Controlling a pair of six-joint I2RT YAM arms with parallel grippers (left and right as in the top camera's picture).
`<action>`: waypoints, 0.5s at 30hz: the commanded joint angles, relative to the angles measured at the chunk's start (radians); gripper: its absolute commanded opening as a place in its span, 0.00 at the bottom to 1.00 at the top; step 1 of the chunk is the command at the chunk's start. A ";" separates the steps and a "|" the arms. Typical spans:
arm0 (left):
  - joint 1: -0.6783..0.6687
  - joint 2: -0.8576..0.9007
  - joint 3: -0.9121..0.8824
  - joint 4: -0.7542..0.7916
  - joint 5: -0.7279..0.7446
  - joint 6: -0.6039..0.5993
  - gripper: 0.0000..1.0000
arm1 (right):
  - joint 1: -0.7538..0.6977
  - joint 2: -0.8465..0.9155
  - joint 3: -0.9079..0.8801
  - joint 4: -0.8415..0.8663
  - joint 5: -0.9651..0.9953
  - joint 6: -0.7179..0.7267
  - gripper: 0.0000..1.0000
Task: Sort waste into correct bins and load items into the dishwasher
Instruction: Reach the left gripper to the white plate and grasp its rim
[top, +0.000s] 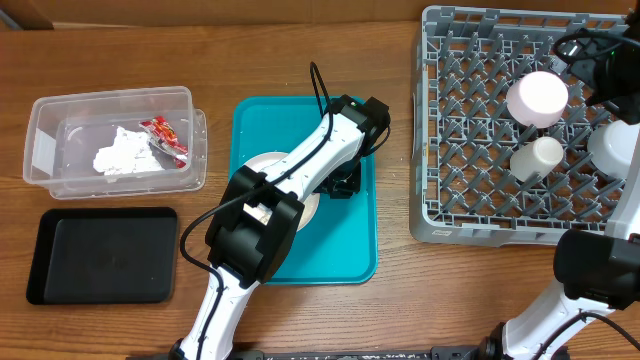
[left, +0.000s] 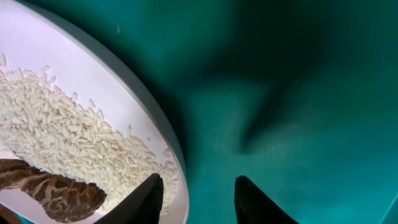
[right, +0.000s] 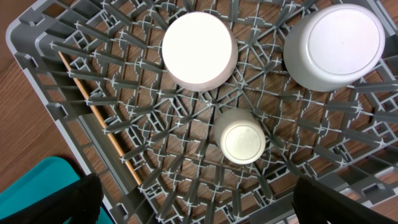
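A round white plate (top: 258, 163) lies on the teal serving tray (top: 350, 240). It holds white rice crumbs (left: 68, 127) and a brown food scrap (left: 53, 190). My left gripper (top: 345, 183) is open low at the plate's right rim (left: 163, 134), with one finger (left: 196, 202) over the plate and the other over the tray. The clear tub (top: 45, 150) holds the white napkin (top: 122, 155) and the red-and-white wrapper (top: 165, 138). In the grey dish rack (top: 440, 215) sit the white cup (top: 537, 157) (right: 239, 140) and two bowls (top: 615, 148) (right: 333, 46), all upside down. My right gripper (right: 199, 208) is open and empty above the rack.
The shallow black tray (top: 100, 255) lies at the front left, below the tub. The teal tray (left: 292, 93) sits between the tub and the rack. My left arm lies across the plate and hides most of it. Brown wooden table shows around everything.
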 joint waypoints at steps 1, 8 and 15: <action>0.000 0.025 -0.001 0.004 -0.010 -0.030 0.36 | 0.002 -0.020 0.019 0.003 0.010 -0.006 1.00; 0.000 0.031 -0.005 0.028 -0.037 -0.039 0.36 | 0.002 -0.020 0.019 0.003 0.010 -0.006 1.00; 0.000 0.032 -0.022 0.028 -0.063 -0.056 0.35 | 0.001 -0.020 0.019 0.003 0.010 -0.006 1.00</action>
